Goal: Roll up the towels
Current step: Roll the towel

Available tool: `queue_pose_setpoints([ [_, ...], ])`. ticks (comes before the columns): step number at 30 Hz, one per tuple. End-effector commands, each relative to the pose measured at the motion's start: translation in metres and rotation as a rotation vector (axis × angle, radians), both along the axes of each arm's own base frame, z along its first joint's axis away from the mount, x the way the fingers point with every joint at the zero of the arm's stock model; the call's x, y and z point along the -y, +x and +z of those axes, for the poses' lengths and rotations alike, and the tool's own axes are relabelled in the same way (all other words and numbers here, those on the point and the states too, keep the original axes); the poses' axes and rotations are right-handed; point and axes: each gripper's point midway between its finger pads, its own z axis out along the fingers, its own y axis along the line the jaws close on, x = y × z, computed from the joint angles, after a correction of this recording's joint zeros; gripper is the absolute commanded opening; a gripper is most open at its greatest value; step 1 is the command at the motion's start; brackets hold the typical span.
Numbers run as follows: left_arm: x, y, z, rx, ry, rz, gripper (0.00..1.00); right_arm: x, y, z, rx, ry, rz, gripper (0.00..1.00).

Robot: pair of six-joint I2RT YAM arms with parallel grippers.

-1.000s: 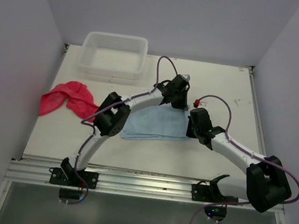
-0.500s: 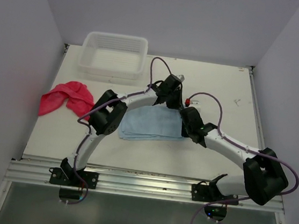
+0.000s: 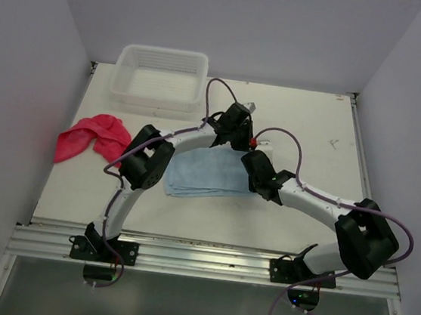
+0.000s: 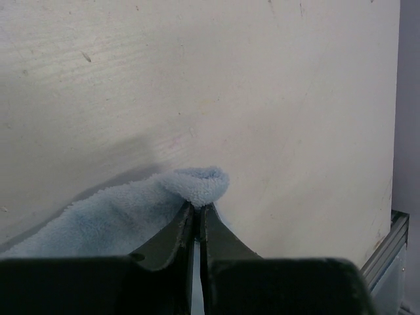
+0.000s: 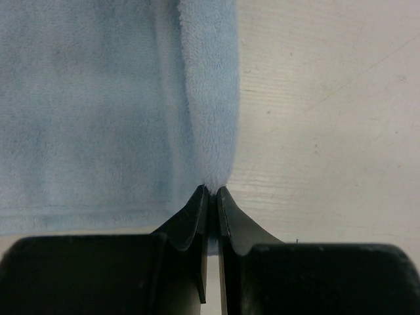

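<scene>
On the desk (image 3: 313, 124), my left pincer (image 4: 197, 209) and right pincer (image 5: 211, 191) each clamp the right edge of the light blue towel (image 3: 208, 176), left at the far corner, right at the near; the cloth lies leftward, its pinched edge running far-to-near.

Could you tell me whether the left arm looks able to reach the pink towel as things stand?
Probably yes, but not right away: the pink towel lies in the open on that arm's side, yet the left hand is shut on an edge of the blue towel and must let go first.
</scene>
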Motion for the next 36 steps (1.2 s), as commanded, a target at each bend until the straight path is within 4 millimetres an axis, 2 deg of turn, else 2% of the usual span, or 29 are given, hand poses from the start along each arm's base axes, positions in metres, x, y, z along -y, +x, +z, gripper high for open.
queue_pose_setpoints([
  [1, -0.010, 0.034, 0.053, 0.158, -0.077, 0.046, 0.02, 0.008, -0.007, -0.002, -0.029, -0.092, 0.001, 0.00],
  [14, -0.030, 0.032, 0.037, 0.148, -0.041, 0.058, 0.00, -0.014, -0.007, -0.014, -0.044, -0.097, 0.026, 0.00],
  [21, -0.038, 0.035, 0.040, 0.169, -0.029, 0.065, 0.00, -0.015, -0.003, -0.012, -0.029, -0.113, 0.015, 0.00],
  [28, -0.046, 0.037, 0.030, 0.166, -0.015, 0.064, 0.00, -0.017, -0.004, -0.016, -0.021, -0.209, 0.038, 0.00],
  [36, -0.057, 0.039, 0.026, 0.172, -0.009, 0.068, 0.00, -0.019, -0.003, -0.017, 0.024, -0.394, 0.058, 0.00],
])
